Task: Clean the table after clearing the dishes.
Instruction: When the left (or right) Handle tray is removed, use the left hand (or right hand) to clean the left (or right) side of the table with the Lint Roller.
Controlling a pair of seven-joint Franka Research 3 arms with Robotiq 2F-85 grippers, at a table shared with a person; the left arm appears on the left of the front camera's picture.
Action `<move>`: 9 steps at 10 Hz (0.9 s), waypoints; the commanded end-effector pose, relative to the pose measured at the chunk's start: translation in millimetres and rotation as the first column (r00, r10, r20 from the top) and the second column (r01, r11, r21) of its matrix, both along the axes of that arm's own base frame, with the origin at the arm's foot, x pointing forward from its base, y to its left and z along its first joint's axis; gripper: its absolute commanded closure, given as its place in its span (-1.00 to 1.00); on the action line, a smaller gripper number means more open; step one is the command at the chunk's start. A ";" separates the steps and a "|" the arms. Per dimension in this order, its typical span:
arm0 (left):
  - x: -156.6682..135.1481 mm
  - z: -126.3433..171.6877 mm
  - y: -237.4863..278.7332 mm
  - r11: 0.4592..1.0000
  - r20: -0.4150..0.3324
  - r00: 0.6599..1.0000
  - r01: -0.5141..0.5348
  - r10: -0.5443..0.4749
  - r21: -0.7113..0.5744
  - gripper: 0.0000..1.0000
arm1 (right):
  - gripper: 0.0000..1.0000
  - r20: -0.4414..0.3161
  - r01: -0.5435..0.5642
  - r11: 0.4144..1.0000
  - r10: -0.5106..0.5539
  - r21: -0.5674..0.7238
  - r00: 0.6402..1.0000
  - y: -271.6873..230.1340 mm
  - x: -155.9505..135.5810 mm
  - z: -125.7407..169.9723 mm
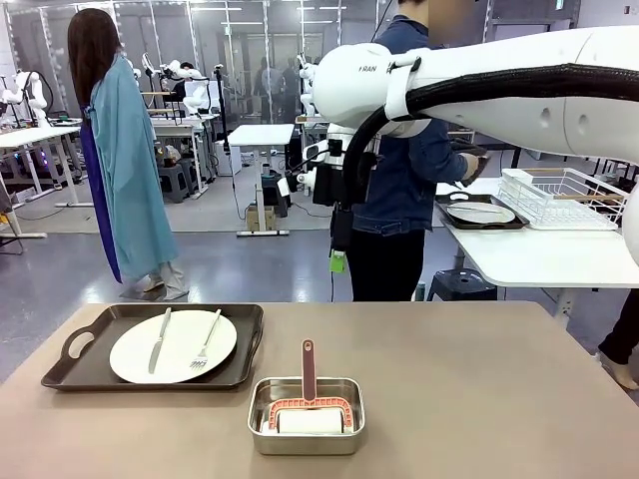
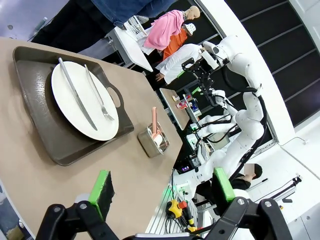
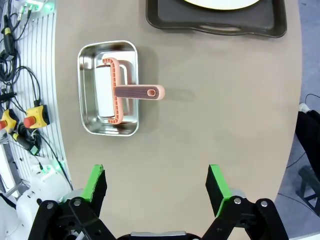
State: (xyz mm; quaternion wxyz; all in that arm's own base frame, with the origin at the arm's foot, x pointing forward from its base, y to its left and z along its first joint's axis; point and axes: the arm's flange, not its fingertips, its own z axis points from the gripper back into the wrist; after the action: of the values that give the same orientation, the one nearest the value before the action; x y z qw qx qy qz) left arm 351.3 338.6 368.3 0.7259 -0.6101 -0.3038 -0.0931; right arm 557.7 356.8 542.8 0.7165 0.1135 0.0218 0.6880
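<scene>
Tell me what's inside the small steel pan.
A pink-handled roller with a white roll lies in the steel pan, handle over the rim. The pan floor beneath it is hidden.

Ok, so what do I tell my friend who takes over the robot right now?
Left gripper: open, empty, above the tan table.
Right gripper: open, empty, near the steel pan.
On the table: one tray with plate, knife and fork; roller in the pan.
Done, it seems: second tray with another plate on the white table by the person.
Left: clear the first tray, then roll the table.
</scene>
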 end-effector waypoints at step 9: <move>-3.2 1.3 -0.4 1.000 -0.007 1.000 0.002 -0.002 0.016 -1.00 | -1.00 -0.197 -0.147 0.989 0.138 -0.032 0.971 73.4 29.4 -106.6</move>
State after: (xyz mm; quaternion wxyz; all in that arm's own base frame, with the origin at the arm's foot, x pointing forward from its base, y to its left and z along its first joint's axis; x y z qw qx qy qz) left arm 351.5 338.4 368.3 0.7258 -0.6102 -0.3037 -0.0933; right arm 572.5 413.9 427.0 0.6780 0.1540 0.1114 0.7101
